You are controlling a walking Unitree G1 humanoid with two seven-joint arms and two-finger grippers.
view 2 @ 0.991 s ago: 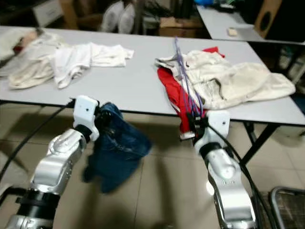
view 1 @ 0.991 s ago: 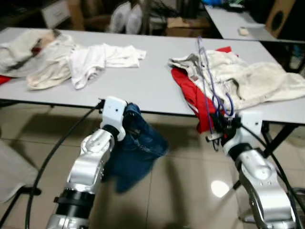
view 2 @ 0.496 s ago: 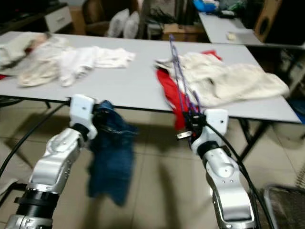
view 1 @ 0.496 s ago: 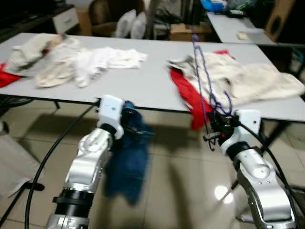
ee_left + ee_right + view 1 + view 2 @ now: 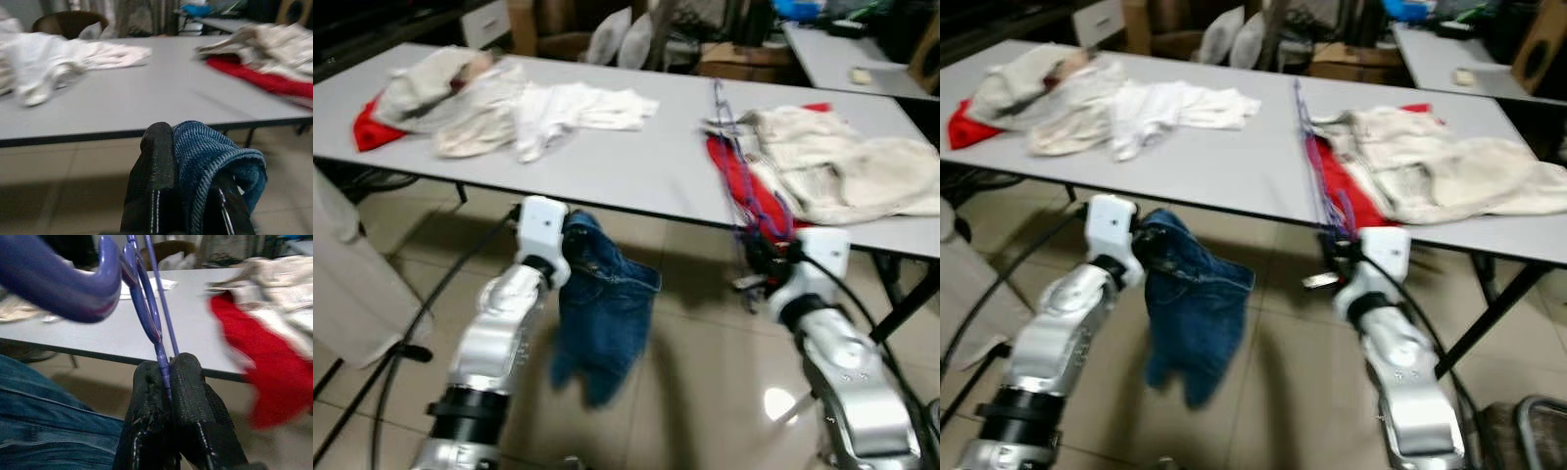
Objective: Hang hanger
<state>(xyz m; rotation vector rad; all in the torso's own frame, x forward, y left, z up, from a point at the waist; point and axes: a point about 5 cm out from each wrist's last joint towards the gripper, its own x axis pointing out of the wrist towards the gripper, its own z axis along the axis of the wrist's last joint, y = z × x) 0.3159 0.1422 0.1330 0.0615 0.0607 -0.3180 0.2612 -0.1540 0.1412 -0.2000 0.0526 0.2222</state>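
A purple wire hanger (image 5: 728,147) stands upright in front of the grey table (image 5: 607,166), its hook down at my right gripper (image 5: 759,262). That gripper is shut on the hanger (image 5: 146,308), with the black fingers (image 5: 188,382) pinching the wire just below the table's front edge. My left gripper (image 5: 566,243) is shut on a blue denim garment (image 5: 605,313), which hangs down toward the tiled floor. In the left wrist view the denim (image 5: 215,156) is folded over one black finger (image 5: 156,161).
White and cream clothes (image 5: 499,98) lie piled on the table's left part. A cream garment (image 5: 842,166) over a red cloth (image 5: 736,181) lies on its right part. A second table (image 5: 842,61) stands behind. Pale fabric (image 5: 342,284) and black cables (image 5: 406,348) are at the left.
The camera has shifted, so the table sits further right. The denim has swung and hangs fuller. Both grippers keep their hold.
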